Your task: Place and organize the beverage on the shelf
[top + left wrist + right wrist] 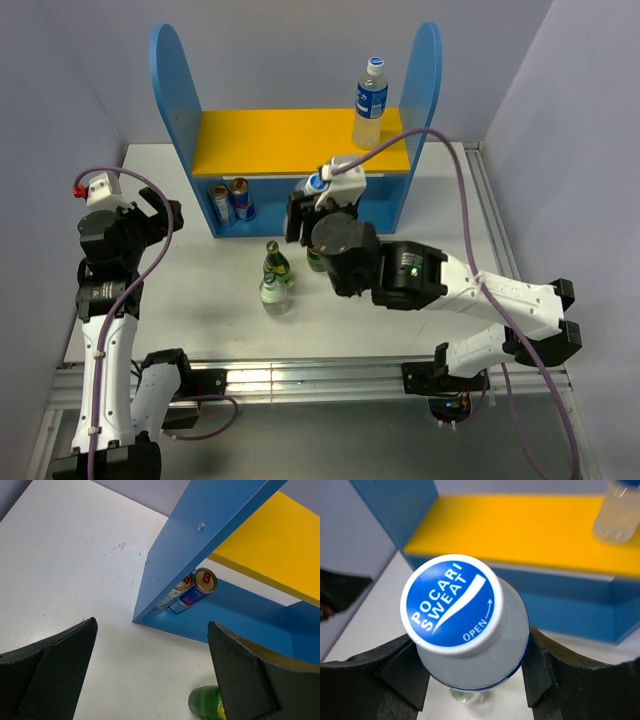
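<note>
right pincer (475, 672) clamped on Pocari Sweat bottle (451, 602) under the cap, in front of shelf (172, 80). Lift clear of yellow board (290, 140), set it upright at 9 o'clock of twin bottle (369, 105). left pincer (160, 212) wide open, empty.

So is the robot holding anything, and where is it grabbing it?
Yes. The right gripper pinches the blue-capped clear plastic bottle by its upper body, just below the cap. The left gripper is open and holds nothing.

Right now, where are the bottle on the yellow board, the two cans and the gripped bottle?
Bottle on the yellow board (369, 101), top view, blue label.
Two cans (206, 580), left wrist view, one can's top.
Gripped bottle (451, 605), right wrist view, cap.
</note>
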Controlling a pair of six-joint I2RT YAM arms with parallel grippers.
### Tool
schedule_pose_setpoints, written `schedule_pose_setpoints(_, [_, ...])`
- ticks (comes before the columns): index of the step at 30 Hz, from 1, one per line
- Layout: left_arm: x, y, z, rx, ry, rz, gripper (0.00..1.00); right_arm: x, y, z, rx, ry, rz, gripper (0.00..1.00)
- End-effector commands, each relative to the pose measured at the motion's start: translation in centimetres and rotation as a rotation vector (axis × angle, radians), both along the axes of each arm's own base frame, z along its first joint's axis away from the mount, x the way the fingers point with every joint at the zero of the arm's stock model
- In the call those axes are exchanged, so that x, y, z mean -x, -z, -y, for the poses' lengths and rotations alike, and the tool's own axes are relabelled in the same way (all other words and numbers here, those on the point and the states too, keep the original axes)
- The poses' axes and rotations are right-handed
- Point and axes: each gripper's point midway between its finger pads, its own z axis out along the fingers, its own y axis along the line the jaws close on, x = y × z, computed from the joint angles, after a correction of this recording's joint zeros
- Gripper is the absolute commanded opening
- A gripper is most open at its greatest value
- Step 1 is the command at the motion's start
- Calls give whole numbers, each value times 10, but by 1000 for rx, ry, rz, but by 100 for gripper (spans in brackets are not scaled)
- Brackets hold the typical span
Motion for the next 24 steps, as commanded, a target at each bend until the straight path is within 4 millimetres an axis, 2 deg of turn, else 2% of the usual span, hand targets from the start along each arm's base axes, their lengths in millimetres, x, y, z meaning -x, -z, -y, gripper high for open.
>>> schedule_pose_setpoints(1, [1, -16, 0, -6, 5, 57, 98, -22, -73, 26, -13, 104, 138, 0])
schedule_pose_setpoints(2, [0, -15, 0, -5, 5, 55, 98, -25, -93, 26, -51, 86, 155, 0])
schedule_pose_setpoints(3, [0, -16, 0, -7, 4, 57, 98, -38, -101, 33, -54, 112, 166, 0])
schedule_pose_setpoints(4, [1, -15, 0, -8, 4, 55, 98, -48, -99, 28, -19, 119, 167, 0])
schedule_pose_setpoints(5, [1, -15, 0, -8, 3, 53, 98, -54, -117, 31, -50, 113, 185, 0])
schedule_pose_setpoints(6, [1, -16, 0, -7, 4, 57, 98, -70, -120, 40, -46, 151, 192, 0])
schedule_pose_setpoints(8, [1, -16, 0, -7, 4, 57, 99, -88, -125, 39, -33, 172, 203, 0])
schedule_pose_setpoints(9, [1, -16, 0, -7, 4, 57, 99, -106, -119, 40, -11, 191, 199, 0])
schedule_pose_setpoints(11, [0, -15, 0, -6, 7, 55, 98, -123, -123, 46, -19, 217, 209, 0])
schedule_pose_setpoints(12, [1, -15, 0, -6, 7, 54, 98, -140, -117, 48, -10, 233, 202, 0])
schedule_pose_setpoints(15, [0, -15, 1, -7, 10, 55, 98, -163, -116, 52, -11, 245, 205, 0])
schedule_pose_setpoints(17, [0, -15, 2, -5, 14, 55, 99, -179, -119, 63, -23, 261, 215, 0])
schedule_pose_setpoints(19, [0, -15, 2, -3, 14, 54, 98, -192, -116, 62, -32, 255, 210, 0])
schedule_pose_setpoints(20, [0, -14, 2, -3, 16, 51, 98, -200, -115, 71, -31, 276, 208, 0])
schedule_pose_setpoints(24, [-1, -13, 2, -5, 16, 48, 98, -221, -104, 76, -30, 297, 193, 0])
